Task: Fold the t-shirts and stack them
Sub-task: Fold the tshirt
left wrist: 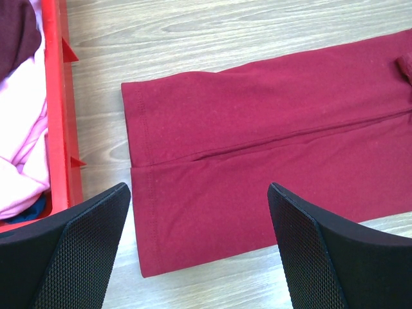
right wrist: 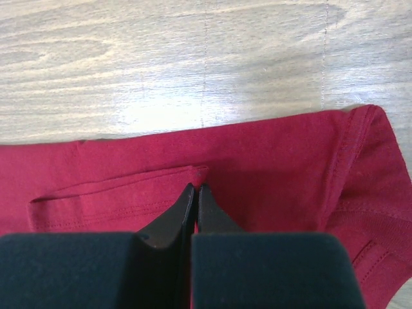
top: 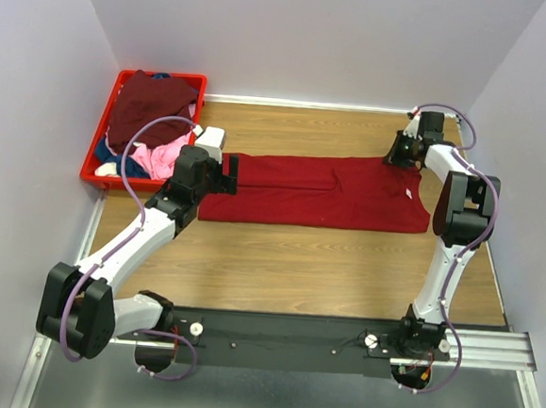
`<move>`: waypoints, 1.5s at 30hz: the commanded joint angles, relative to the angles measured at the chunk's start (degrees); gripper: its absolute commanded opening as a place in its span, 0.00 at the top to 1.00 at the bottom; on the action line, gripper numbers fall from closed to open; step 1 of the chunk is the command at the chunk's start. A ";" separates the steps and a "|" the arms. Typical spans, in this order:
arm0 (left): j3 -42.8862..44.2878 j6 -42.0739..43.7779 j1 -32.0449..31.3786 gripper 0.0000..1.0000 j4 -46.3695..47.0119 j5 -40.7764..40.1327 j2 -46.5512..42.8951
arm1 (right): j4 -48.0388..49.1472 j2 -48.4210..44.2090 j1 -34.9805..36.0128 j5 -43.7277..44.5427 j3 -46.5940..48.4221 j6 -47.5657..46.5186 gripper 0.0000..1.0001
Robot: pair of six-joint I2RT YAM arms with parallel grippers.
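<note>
Folding in hand: red t-shirt (top: 321,194) is pinched at sleeve by closed right tool (right wrist: 195,188); left tool (left wrist: 198,188) is held open; hem grasp needed next.

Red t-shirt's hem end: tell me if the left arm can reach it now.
Probably yes. The left gripper hangs open right above the hem of the red t-shirt; nothing lies between, and the crate stands off to the side.

Left wrist view: red shirt (left wrist: 257,148) cut off at 3 o'clock edge; blue shirt (left wrist: 29,209), 8 o'clock, mostly buried under pink shirt (left wrist: 22,148) in crate (left wrist: 61,129)
</note>
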 commanded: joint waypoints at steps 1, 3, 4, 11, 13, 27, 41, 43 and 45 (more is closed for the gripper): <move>1.87 0.62 -0.01 0.05 -0.94 1.01 0.48 | -0.70 0.47 -0.25 0.62 2.52 -0.89 0.92; 1.78 0.62 0.07 0.05 -0.94 0.92 0.57 | -0.70 1.17 -0.25 0.71 3.14 -0.89 0.91; 1.87 0.62 0.08 0.05 -0.85 0.84 0.57 | -0.70 1.26 -0.25 0.71 3.40 -0.81 0.91; 1.87 0.62 0.07 0.05 -0.94 0.66 0.83 | -0.70 2.49 -0.25 1.06 5.25 -0.54 0.90; 1.96 0.62 0.07 0.05 -1.11 0.66 0.92 | -0.70 2.93 -0.25 0.97 5.42 -0.63 0.89; 10.54 0.36 -0.27 0.05 -5.92 2.24 10.39 | -0.79 -11.09 -0.25 13.80 -3.59 9.99 0.43; 47.48 5.37 -3.62 0.07 -30.64 -2.86 52.50 | 7.03 -32.84 -0.25 8.18 -41.15 25.56 0.43; 49.15 5.45 -3.62 0.07 -31.34 -3.65 54.61 | 8.70 -32.49 -0.25 7.48 -43.00 25.82 0.43; 49.95 5.54 -3.62 0.07 -32.83 -4.09 55.84 | 9.66 -29.87 -0.25 7.56 -42.92 25.91 0.43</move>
